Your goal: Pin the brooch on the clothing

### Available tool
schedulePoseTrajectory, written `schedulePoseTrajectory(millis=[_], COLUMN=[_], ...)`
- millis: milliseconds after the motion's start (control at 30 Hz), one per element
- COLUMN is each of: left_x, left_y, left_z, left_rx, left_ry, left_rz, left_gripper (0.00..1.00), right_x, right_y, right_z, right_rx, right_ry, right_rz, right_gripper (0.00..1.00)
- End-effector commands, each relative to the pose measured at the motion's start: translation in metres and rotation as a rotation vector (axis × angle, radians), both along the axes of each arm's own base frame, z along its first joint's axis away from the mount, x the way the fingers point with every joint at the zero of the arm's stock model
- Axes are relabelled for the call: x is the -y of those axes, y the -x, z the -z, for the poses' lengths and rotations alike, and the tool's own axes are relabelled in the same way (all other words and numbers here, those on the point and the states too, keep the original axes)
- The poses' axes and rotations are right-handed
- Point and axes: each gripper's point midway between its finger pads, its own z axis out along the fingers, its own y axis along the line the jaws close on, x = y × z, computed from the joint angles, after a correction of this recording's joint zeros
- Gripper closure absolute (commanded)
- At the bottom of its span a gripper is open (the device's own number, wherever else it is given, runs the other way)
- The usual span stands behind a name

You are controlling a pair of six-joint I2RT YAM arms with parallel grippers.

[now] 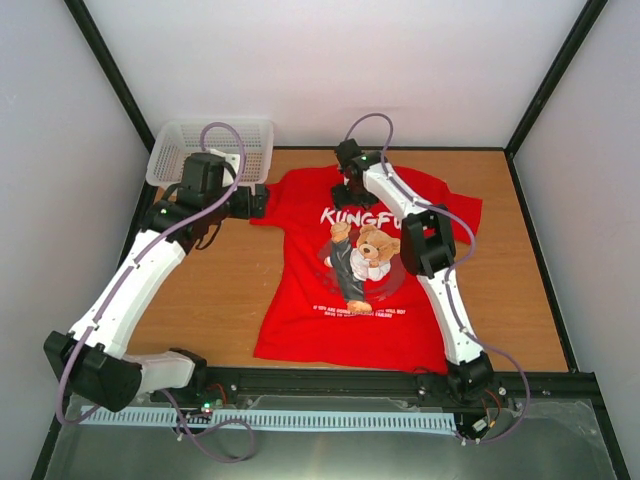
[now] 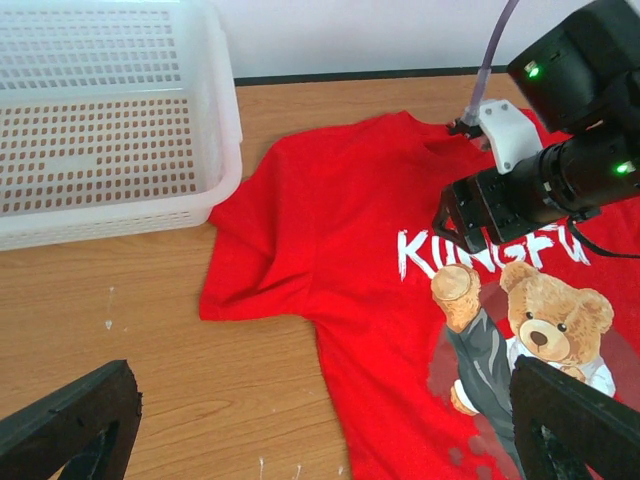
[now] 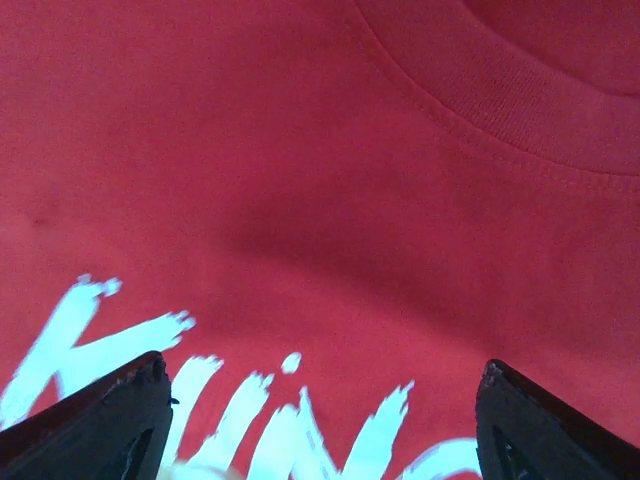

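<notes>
The clothing, a red T-shirt (image 1: pixel 300 300) with white "KUNGFU" lettering and a brown bear, lies flat on the wooden table. My right gripper (image 1: pixel 350 186) hovers low over its chest just below the collar (image 3: pixel 480 100). Its jaws are open above the lettering (image 3: pixel 250 420), with only red cloth (image 3: pixel 300 180) and white letters between them. My left gripper (image 1: pixel 258 200) is open beside the shirt's left sleeve (image 2: pixel 250 290), holding nothing. From the left wrist, the right gripper (image 2: pixel 462 222) shows above the "KUNGFU" print. The brooch is not visible in any view.
A white mesh basket (image 1: pixel 215 140) stands at the table's back left corner, just behind the left gripper, and looks empty (image 2: pixel 100 120). Bare wood (image 1: pixel 520 260) lies right of the shirt. Black frame posts and white walls close in the table.
</notes>
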Motion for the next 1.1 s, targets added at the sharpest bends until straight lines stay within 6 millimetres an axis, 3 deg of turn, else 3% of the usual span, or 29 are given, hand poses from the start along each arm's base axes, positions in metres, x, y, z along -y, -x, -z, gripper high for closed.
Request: schedulePoseTrajectory(millis=[0, 267, 400, 600, 700, 833, 867, 967, 1000, 1067], left_x=[-0.010, -0.020, -0.017, -0.009, -0.008, -0.016, -0.022, -0.053, -0.064, -0.087], left_y=[-0.002, -0.011, -0.015, -0.024, -0.024, -0.025, -0.025, -0.028, -0.028, -0.026], left_z=[0.001, 0.001, 0.003, 0.005, 0.009, 0.024, 0.029, 0.045, 0.049, 0.060], left_rx=[-0.001, -0.028, -0.050, -0.071, -0.075, -0.105, -0.122, -0.162, -0.173, -0.195], left_ry=[-0.030, -0.015, 0.009, 0.067, 0.099, 0.176, 0.207, 0.284, 0.310, 0.348], left_rz=[-0.024, -0.068, -0.073, -0.084, -0.095, -0.146, -0.168, -0.271, -0.308, -0.394], left_gripper=[0.00, 0.00, 0.00, 0.00, 0.00, 0.00, 0.00, 0.00, 0.00, 0.00], right_x=[0.007, 0.011, 0.008, 0.003, 0.008, 0.012, 0.012, 0.009, 0.010, 0.012], right_y=[-0.007, -0.034, -0.046, -0.072, -0.054, -0.005, 0.008, 0.054, 0.069, 0.091], right_z=[0.022, 0.044, 0.019, -0.063, -0.109, -0.151, -0.164, -0.172, -0.190, -0.197], right_rx=[-0.012, 0.037, 0.081, 0.245, 0.245, 0.203, 0.202, 0.170, 0.200, 0.202], right_ry=[0.054, 0.071, 0.015, -0.108, -0.151, -0.201, -0.228, -0.270, -0.297, -0.330], right_rz=[0.025, 0.039, 0.042, 0.038, 0.042, -0.011, -0.033, -0.104, -0.122, -0.135], right_gripper=[0.19, 0.20, 0.20, 0.15, 0.15, 0.15, 0.15, 0.15, 0.15, 0.15])
